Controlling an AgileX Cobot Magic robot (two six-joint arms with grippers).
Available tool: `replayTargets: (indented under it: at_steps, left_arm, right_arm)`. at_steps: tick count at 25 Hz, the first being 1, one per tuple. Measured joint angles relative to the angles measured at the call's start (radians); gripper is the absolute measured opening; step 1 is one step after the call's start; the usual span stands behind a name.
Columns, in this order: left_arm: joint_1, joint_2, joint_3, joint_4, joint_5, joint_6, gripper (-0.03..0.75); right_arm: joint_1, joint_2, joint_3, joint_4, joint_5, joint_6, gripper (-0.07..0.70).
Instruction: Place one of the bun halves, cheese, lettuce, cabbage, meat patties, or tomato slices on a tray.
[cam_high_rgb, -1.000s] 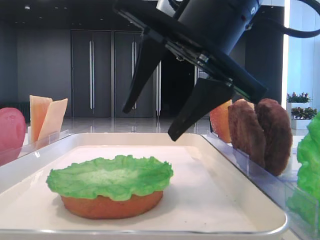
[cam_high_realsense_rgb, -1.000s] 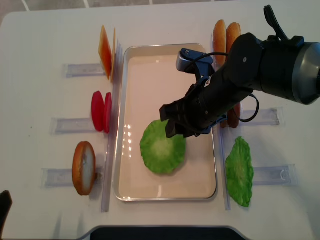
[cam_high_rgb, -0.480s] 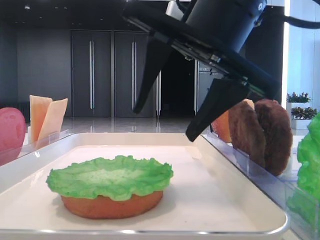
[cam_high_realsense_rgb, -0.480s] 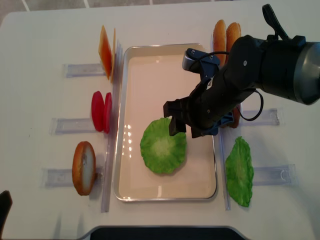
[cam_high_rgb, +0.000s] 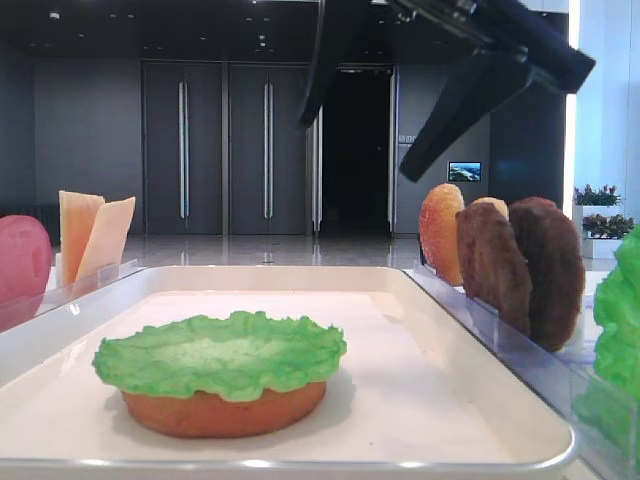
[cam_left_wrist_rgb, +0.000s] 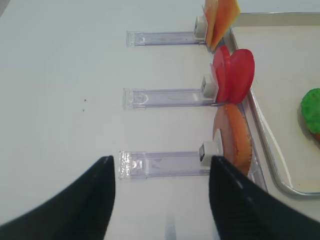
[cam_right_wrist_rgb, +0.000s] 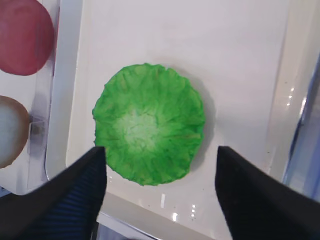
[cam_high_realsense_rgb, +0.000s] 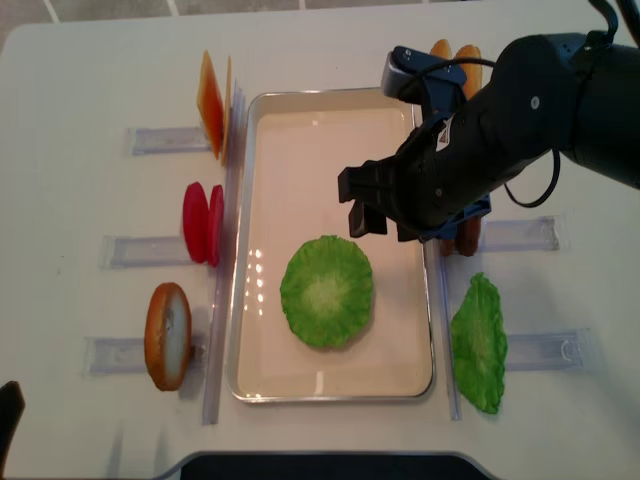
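A white tray holds a bun half lying flat with a ruffled green lettuce leaf on top of it. My right gripper hangs open and empty well above the tray, just behind the leaf. In the right wrist view the lettuce lies below and between the spread black fingers. My left gripper is open and empty over bare table left of the tray. Two meat patties stand in a rack at the right, partly hidden by the arm from above.
Left of the tray stand cheese slices, tomato slices and a bun half in clear racks. On the right are orange buns and another green leaf. The tray's far half shows bare white liner.
My right gripper has risen and drawn back toward the tray's far right, its jaws much wider. The lettuce stays on the bun. The left gripper shows no movement.
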Motion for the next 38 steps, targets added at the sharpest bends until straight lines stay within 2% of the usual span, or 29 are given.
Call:
replayTargets:
  at_steps: [4, 9, 16, 21, 27, 33, 38]
  left_arm:
    - [0.0, 0.0, 0.0, 0.0, 0.0, 0.0, 0.453]
    - [0.0, 0.0, 0.0, 0.0, 0.0, 0.0, 0.453]
    - [0.0, 0.0, 0.0, 0.0, 0.0, 0.0, 0.453]
    - [0.0, 0.0, 0.0, 0.0, 0.0, 0.0, 0.453]
    - [0.0, 0.0, 0.0, 0.0, 0.0, 0.0, 0.453]
    - [0.0, 0.0, 0.0, 0.0, 0.0, 0.0, 0.453]
    - [0.0, 0.0, 0.0, 0.0, 0.0, 0.0, 0.453]
  right_arm:
    - [0.0, -0.02, -0.082, -0.164, 0.111, 0.102, 0.475]
    - [0.0, -0.053, -0.203, -0.268, 0.261, 0.119, 0.475]
    - [-0.02, -0.11, -0.277, -0.373, 0.349, 0.112, 0.475]
    - [-0.116, -0.108, -0.277, -0.382, 0.453, 0.042, 0.475]
    - [-0.298, -0.108, -0.277, -0.36, 0.475, -0.089, 0.475]
    - [-0.53, -0.108, -0.277, -0.345, 0.475, -0.188, 0.475]
    - [-0.636, -0.108, -0.277, -0.352, 0.475, -0.241, 0.475]
